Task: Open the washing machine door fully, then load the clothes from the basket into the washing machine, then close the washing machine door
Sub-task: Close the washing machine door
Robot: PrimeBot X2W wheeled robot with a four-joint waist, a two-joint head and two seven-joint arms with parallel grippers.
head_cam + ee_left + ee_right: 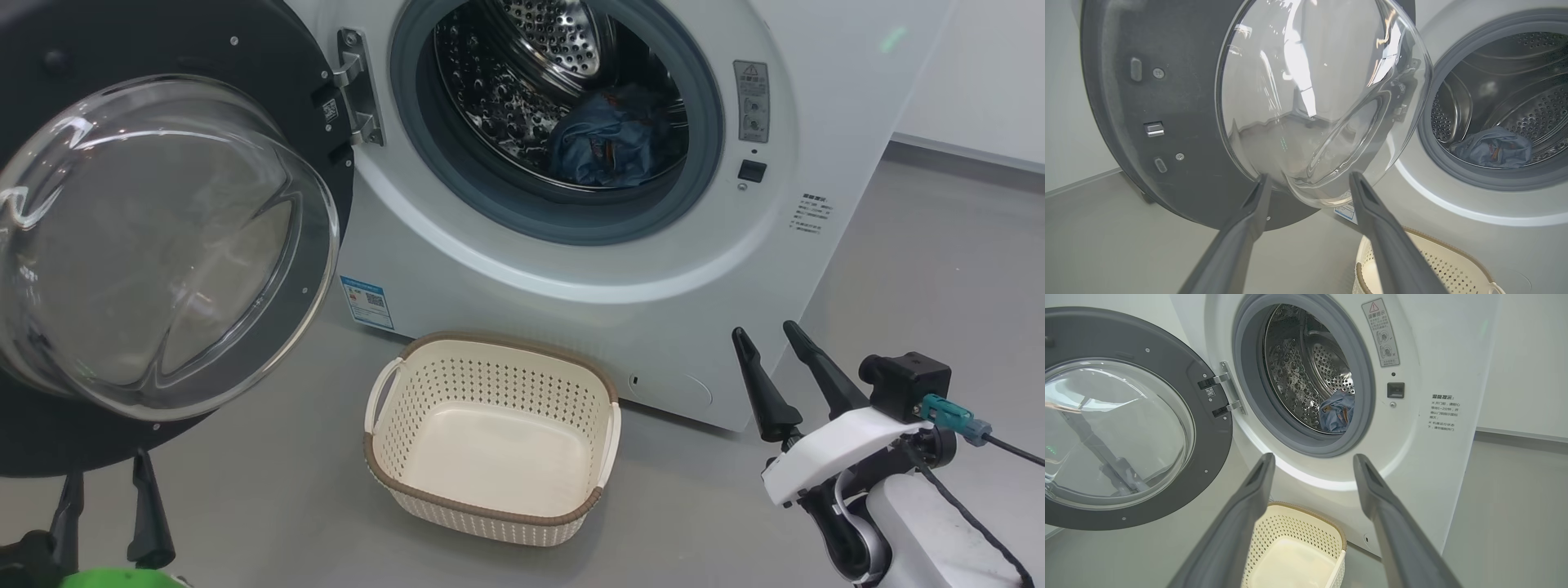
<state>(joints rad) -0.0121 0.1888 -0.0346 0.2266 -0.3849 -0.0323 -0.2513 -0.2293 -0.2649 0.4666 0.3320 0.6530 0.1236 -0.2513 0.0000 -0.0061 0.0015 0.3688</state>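
Left end effector [106,472] is showing at the lower left of the head view, just under the washing machine door [269,73], with its fingers standing apart and holding nothing. Right end effector [766,329] is pointing up at the lower right, also spread and holding nothing. Between them, at the lower centre, the basket [498,380] is sitting on the grey floor [269,506], just before the washing machine [571,269], with its cream bottom lying bare. At the upper left the washing machine door is hanging wide open. Deeper, at the upper centre, the clothes [608,139] are lying as a blue heap inside the steel drum [506,90].
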